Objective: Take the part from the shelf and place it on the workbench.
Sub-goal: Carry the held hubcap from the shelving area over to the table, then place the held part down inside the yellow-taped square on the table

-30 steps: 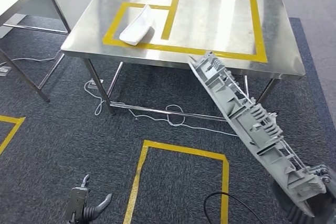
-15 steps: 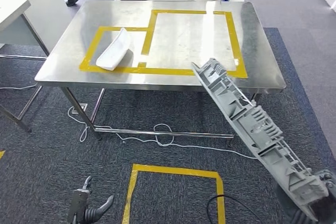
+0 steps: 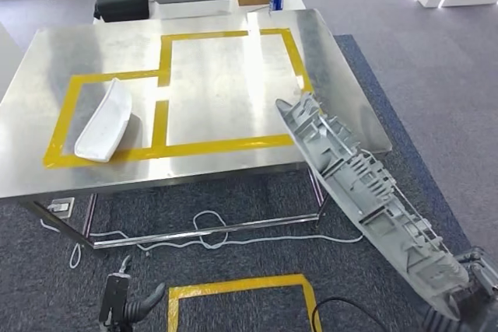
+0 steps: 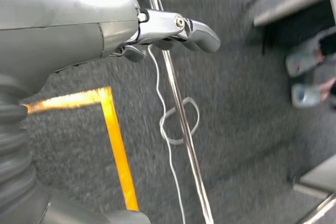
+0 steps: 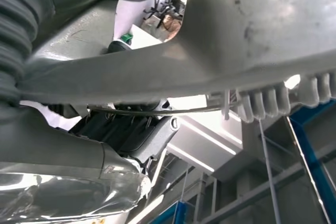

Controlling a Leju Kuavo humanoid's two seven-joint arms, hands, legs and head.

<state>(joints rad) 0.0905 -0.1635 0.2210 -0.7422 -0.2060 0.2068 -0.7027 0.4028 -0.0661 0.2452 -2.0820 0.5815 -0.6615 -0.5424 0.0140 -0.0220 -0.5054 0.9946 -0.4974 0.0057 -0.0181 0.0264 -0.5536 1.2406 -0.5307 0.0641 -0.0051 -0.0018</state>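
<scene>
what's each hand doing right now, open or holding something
Left hand: holding nothing, hanging low over the carpet; its fingers and thumb are apart.
Right hand: grips the near end of the long grey part.

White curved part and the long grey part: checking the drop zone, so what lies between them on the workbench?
In the head view, only bare steel workbench and yellow tape lie between the white curved part and the long grey part.
</scene>
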